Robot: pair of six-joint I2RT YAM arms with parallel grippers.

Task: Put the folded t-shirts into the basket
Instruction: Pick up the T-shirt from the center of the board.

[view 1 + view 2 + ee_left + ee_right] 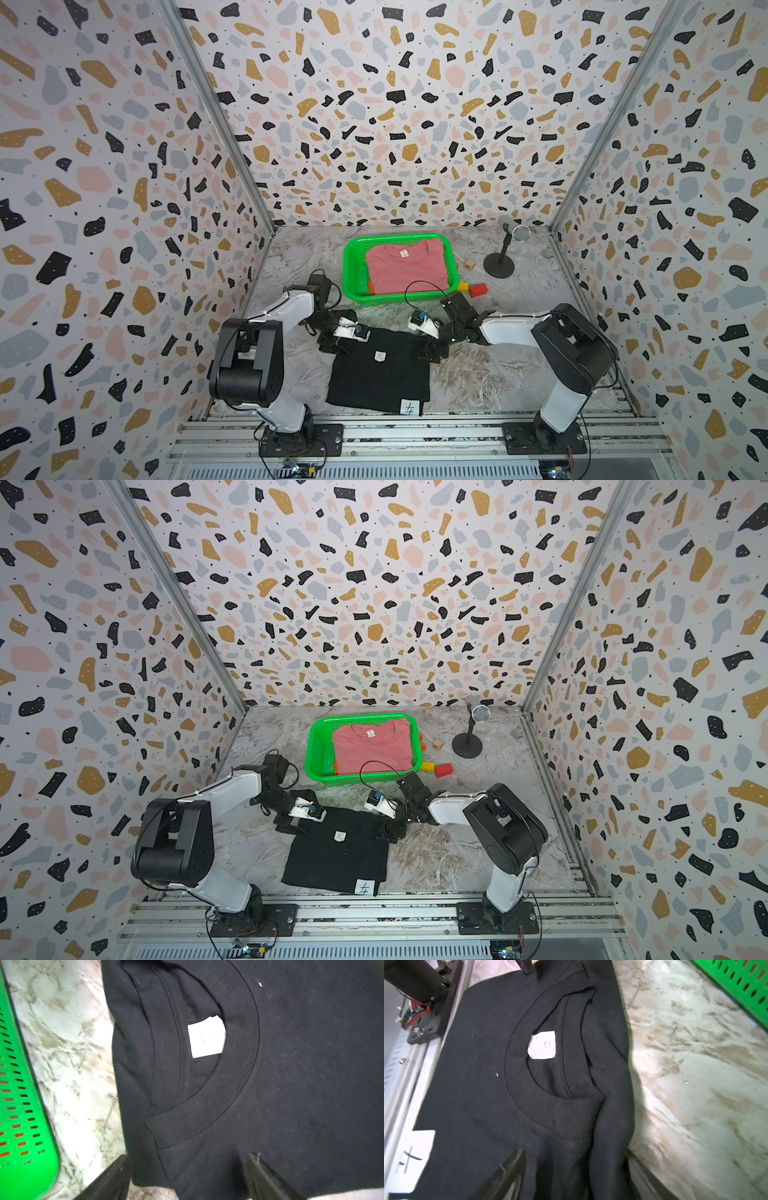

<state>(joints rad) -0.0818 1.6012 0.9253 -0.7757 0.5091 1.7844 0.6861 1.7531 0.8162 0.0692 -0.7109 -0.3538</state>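
The black t-shirt (378, 374) (338, 854) lies flat on the marble table near the front rail, white neck label up. My left gripper (332, 343) (188, 1156) is open, its fingers straddling the shirt's far left corner. At the far right corner my right gripper (430, 353) (575, 1152) is open too, with bunched black cloth (477, 1095) between its fingers. Behind them stands the green basket (353, 266) (318, 746), holding the pink t-shirt (405, 270) (372, 750) on top. A sliver of the orange t-shirt (370, 286) shows underneath.
Right of the basket lie a yellow block (463, 286), a red block (478, 289) and a small wooden cube (469, 264). A microphone on a round stand (500, 259) is at the back right. Patterned walls enclose three sides; aluminium rails (415, 432) run along the front.
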